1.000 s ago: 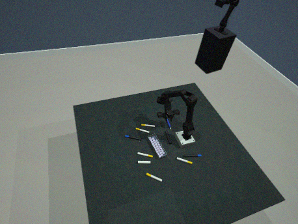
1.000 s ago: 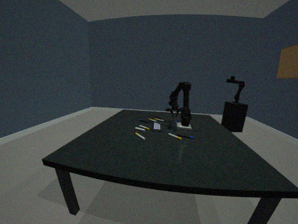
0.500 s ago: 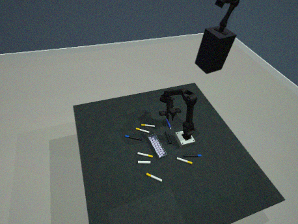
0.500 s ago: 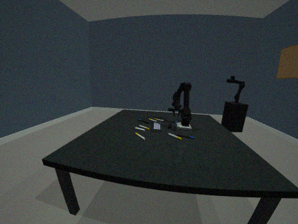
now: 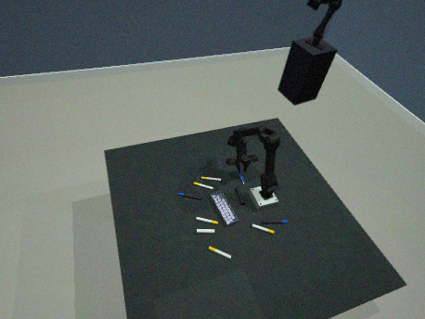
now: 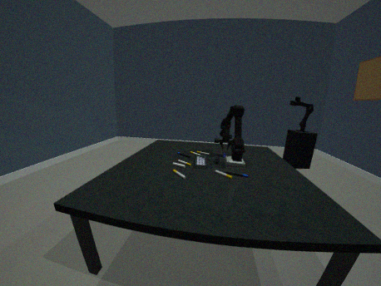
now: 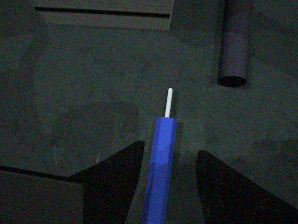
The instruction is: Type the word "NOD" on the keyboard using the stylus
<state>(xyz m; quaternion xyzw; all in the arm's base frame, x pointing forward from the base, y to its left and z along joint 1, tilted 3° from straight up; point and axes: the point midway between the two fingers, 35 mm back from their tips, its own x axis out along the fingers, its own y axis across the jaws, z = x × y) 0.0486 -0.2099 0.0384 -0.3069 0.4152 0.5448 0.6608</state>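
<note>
The blue stylus [image 5: 241,177] [image 7: 161,165] with a thin white tip lies on the dark desk near the robot's base. My gripper [image 5: 242,170] [image 6: 225,151] [image 7: 170,153] is partly open, pointing down just above it. In the wrist view the stylus runs between the two fingers, closer to the left one, with a gap to the right one. Its rear end is out of that view. The keyboard [image 5: 225,209] [image 6: 200,160] with pale keys lies on the desk on the far side of a dark cylinder from the base, out of the wrist view.
The dark cylinder [image 5: 239,196] [image 7: 234,50] lies between keyboard and base. The pale base plate [image 5: 258,197] [image 7: 107,19] is close to the stylus. Several white sticks, most with yellow ends, and two black pens with blue ends [image 5: 190,197] [image 5: 275,222] lie around the keyboard.
</note>
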